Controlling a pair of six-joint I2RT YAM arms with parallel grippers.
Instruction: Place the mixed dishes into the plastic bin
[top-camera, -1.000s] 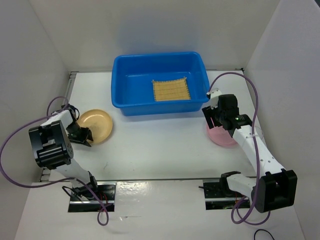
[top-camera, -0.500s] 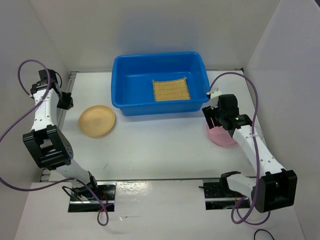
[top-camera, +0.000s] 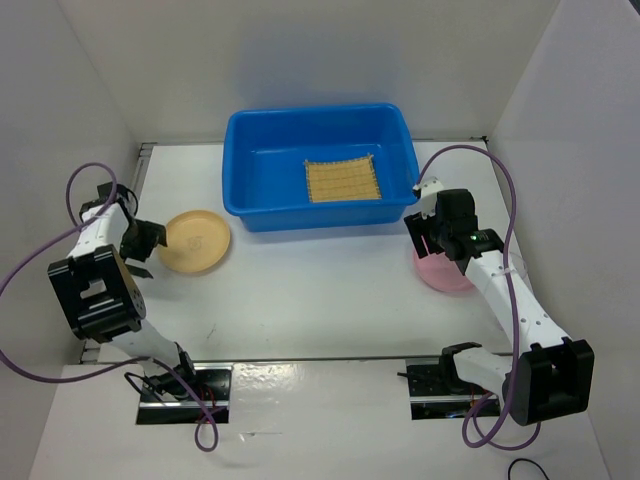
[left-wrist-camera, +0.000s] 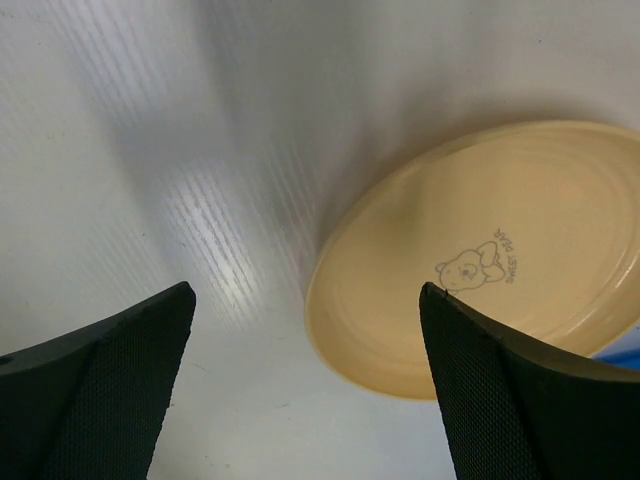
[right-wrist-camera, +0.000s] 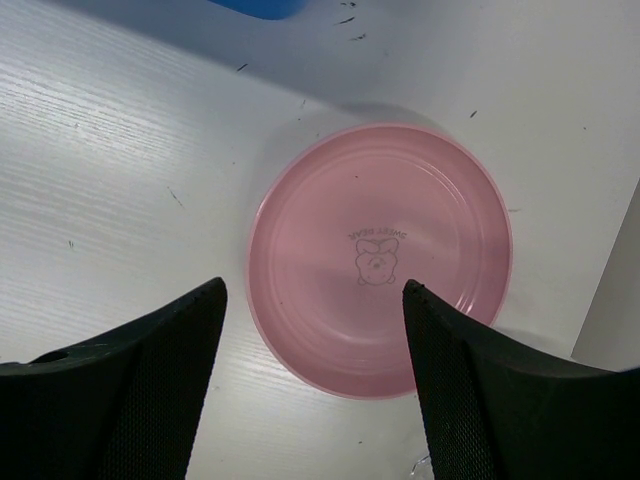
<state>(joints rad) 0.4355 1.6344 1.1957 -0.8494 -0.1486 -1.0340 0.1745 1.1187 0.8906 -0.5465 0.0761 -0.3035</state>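
Overhead, the wide-open right gripper (top-camera: 425, 238) hides most of the pink plate (top-camera: 446, 280), right of the bin (top-camera: 300, 216) holding the mat (top-camera: 341, 180); its wrist view shows the plate whole; the left gripper (top-camera: 146, 250), wide and empty, sits beside the tan plate (top-camera: 198, 241)

I see a white table (top-camera: 320, 300), its surface faintly ribbed and flecked with small dark specks. Plain white panels box it in: a back wall (top-camera: 300, 50), a left wall (top-camera: 45, 110) and a right wall (top-camera: 585, 110). The light is soft, with pale grey shadows.
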